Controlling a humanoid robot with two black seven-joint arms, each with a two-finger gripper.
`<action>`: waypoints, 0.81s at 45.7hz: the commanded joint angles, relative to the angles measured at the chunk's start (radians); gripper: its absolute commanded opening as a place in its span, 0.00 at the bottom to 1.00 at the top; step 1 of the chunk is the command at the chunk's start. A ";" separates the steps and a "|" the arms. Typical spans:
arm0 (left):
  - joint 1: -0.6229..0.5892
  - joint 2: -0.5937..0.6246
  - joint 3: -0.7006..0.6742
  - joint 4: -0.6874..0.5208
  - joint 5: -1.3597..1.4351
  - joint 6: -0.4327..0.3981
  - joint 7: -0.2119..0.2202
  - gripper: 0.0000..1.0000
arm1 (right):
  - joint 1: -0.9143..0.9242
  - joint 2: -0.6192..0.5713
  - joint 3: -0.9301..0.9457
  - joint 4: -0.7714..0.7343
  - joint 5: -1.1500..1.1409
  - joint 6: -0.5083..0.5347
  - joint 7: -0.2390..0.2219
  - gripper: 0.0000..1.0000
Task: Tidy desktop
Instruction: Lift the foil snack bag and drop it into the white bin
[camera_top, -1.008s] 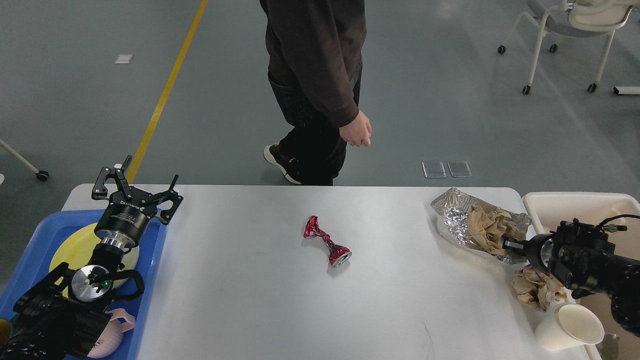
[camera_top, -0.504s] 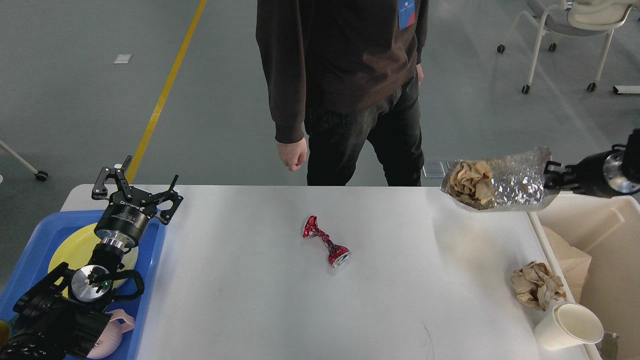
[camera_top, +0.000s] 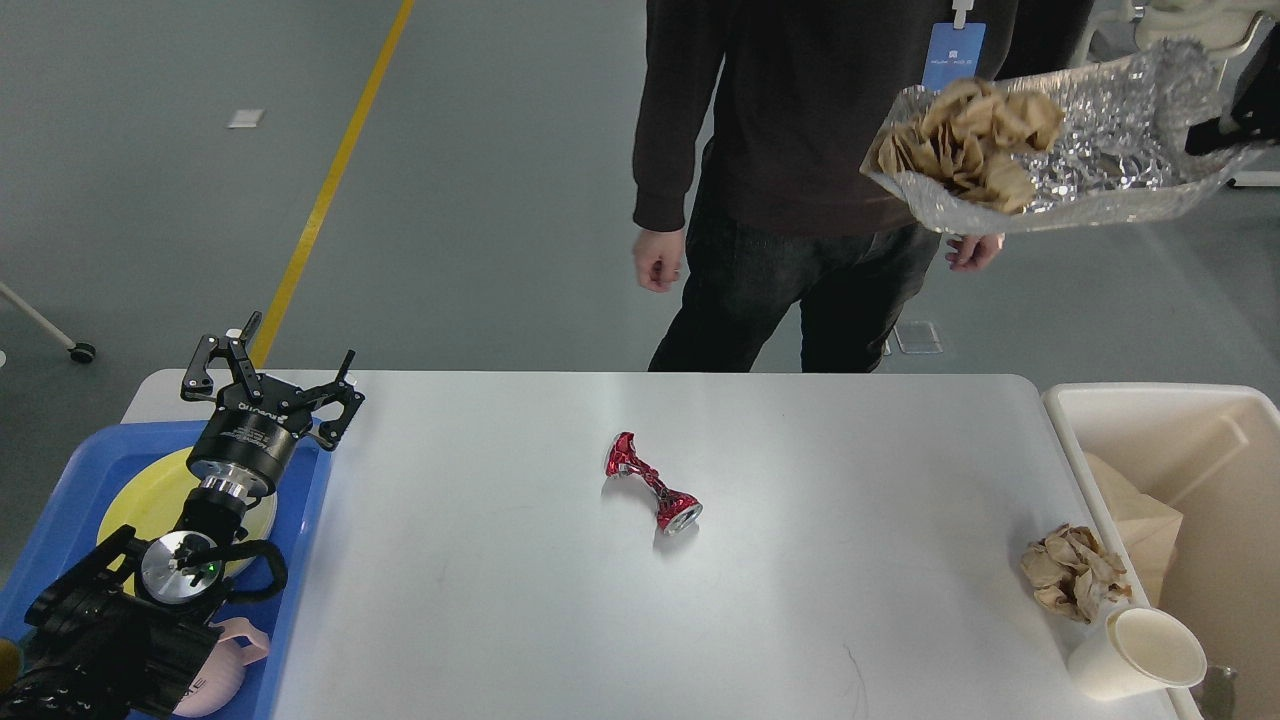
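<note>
Foil (camera_top: 1100, 150) hangs high at 1 o'clock, a silvery crumpled sheet cradling brown crumpled paper (camera_top: 965, 135), gripped at its right end by the right pincer (camera_top: 1215, 132), which shows only as a dark tip. The white surface (camera_top: 800, 600) fills the lower middle of the view. At its centre lies a crushed red can (camera_top: 653, 483); at 4 o'clock sit a brown paper wad (camera_top: 1072, 585) and, just beside it, a white paper cup (camera_top: 1140, 655). A cream bin (camera_top: 1150, 410) stands off the surface's 3 o'clock edge. At 9 o'clock the left pincer (camera_top: 272, 375) hovers with fingers spread wide and empty, above a blue tray (camera_top: 300, 520) holding a yellow plate (camera_top: 130, 500). A person (camera_top: 800, 150) stands at 12 o'clock.
</note>
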 joint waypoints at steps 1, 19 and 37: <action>0.000 0.000 0.000 0.000 -0.002 0.000 0.000 1.00 | 0.026 -0.014 -0.002 -0.013 -0.043 0.001 0.000 0.00; 0.000 0.000 0.000 0.000 -0.002 0.000 0.000 1.00 | -0.673 -0.065 0.001 -0.435 -0.164 -0.365 0.121 0.00; -0.002 -0.002 0.002 0.000 -0.002 0.000 0.000 1.00 | -1.635 0.153 0.127 -0.892 0.161 -0.667 0.068 0.00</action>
